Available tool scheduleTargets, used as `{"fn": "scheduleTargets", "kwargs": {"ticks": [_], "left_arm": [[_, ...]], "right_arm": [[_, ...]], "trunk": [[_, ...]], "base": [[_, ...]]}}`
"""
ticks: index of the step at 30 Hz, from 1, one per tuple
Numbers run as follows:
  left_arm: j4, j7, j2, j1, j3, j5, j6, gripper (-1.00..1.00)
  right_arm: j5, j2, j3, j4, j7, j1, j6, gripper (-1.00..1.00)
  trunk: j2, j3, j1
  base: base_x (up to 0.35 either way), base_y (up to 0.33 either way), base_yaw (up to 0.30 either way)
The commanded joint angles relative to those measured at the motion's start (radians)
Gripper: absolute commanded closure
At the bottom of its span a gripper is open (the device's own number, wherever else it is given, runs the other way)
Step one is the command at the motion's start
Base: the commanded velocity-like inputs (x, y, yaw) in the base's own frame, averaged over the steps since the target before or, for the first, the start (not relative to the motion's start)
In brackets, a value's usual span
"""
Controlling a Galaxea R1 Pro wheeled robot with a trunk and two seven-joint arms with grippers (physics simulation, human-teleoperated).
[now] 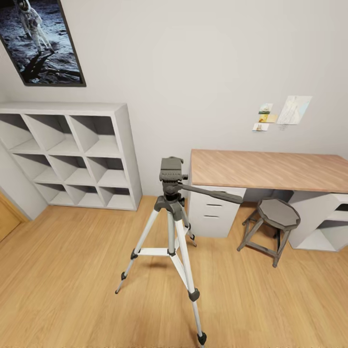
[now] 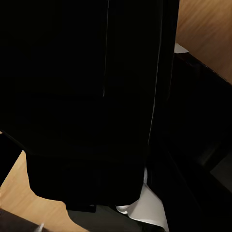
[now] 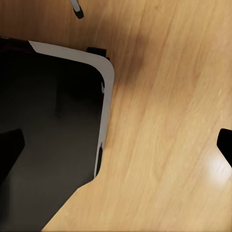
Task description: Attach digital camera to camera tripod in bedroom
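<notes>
Now: tripod (image 1: 171, 227) upright on plank floor (image 1: 72, 270), mid-room, legs spread, dark head empty, handle pointing twd worktop (image 1: 270, 169). Cube shelf (image 1: 72, 154) beyond it on one side, stool (image 1: 275, 215) by worktop on other. Poster (image 1: 41, 38) on wall. Wrist views: dark robot body over floor; hand state can't tell, either side.

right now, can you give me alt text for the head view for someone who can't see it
A camera tripod with silver-white legs and a dark grey head stands on a light wood floor, nothing mounted on it. Behind it are a white cube shelf, a wood-topped desk with a grey stool, and an astronaut poster.
</notes>
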Motion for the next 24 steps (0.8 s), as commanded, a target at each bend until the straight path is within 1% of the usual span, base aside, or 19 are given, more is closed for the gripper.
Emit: {"fn": "scheduleTargets", "kwargs": {"ticks": [1, 10, 24], "left_arm": [[0.0, 0.001, 0.0, -0.001, -0.007, 0.005, 0.003, 1.0], [0.0, 0.001, 0.0, -0.001, -0.007, 0.005, 0.003, 1.0], [0.0, 0.001, 0.0, -0.001, -0.007, 0.005, 0.003, 1.0]], "right_arm": [[0.008, 0.0, -0.008, 0.001, 0.004, -0.001, -0.003, -1.0], [0.009, -0.002, -0.007, 0.001, 0.005, -0.001, -0.002, -1.0], [0.01, -0.004, -0.004, 0.002, 0.01, -0.001, -0.001, -1.0]], "trunk": [[-0.002, -0.003, 0.0], [-0.002, -0.017, 0.0], [-0.002, -0.02, 0.0]], "base": [[0.0, 0.0, 0.0], [0.0, 0.0, 0.0], [0.0, 0.0, 0.0]]}}
